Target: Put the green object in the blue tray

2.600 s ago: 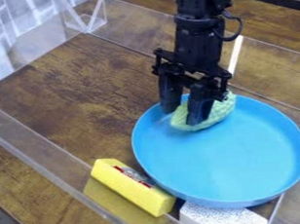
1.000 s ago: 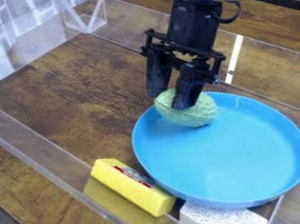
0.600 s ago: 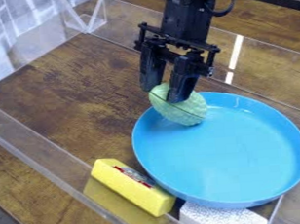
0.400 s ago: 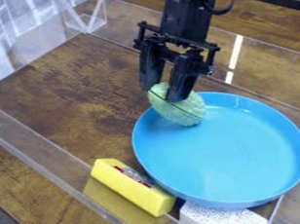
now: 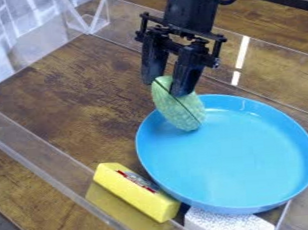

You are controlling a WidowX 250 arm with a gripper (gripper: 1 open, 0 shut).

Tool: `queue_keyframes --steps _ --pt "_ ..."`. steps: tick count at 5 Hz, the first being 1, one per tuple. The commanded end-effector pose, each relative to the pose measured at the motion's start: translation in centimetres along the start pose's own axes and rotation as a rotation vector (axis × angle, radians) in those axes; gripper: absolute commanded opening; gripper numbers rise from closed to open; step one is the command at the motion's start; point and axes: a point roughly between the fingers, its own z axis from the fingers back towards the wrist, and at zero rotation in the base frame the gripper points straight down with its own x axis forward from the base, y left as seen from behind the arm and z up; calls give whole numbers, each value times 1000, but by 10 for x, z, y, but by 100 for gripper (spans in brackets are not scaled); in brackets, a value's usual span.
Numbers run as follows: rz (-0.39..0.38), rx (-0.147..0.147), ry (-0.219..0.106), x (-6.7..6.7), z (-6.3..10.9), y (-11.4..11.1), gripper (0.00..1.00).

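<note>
Gripping from above, the black gripper (image 5: 182,83) was closed on the top of the green object (image 5: 181,108), its fingers pinched tight on the upper edge so that the pale, ribbed oval hung beneath them. In this single camera view the object was tilted, its lower end hanging over the far-left rim of the blue tray (image 5: 277,193), apparently lifted clear of the tray floor, though whether its tip brushed the rim could not be told from this angle.

To finish the step well, the object would probably need carrying further in over the tray's open middle before letting go; released where it hung, right at the rim, a soft, rounded thing like this could tip outward onto the wooden table (image 5: 75,88) instead of settling inside. Lowering it until it nearly rested on the blue floor, then opening the fingers, looked like the safer course, since a drop from height might make it roll.

As for what the containers held, the tray's floor was bare blue plastic with nothing lying in it. A yellow block (image 5: 133,190) with a red label lay outside it, just beside the tray's near-left edge, against the clear plastic wall (image 5: 41,168) that fenced the table.
</note>
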Motion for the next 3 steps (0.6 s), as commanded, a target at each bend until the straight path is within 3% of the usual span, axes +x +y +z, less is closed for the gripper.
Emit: queue_keyframes --steps 1,3 --pt "3 11 -107 -7 33 -1 0" --pt "9 11 -94 -12 36 0 0"
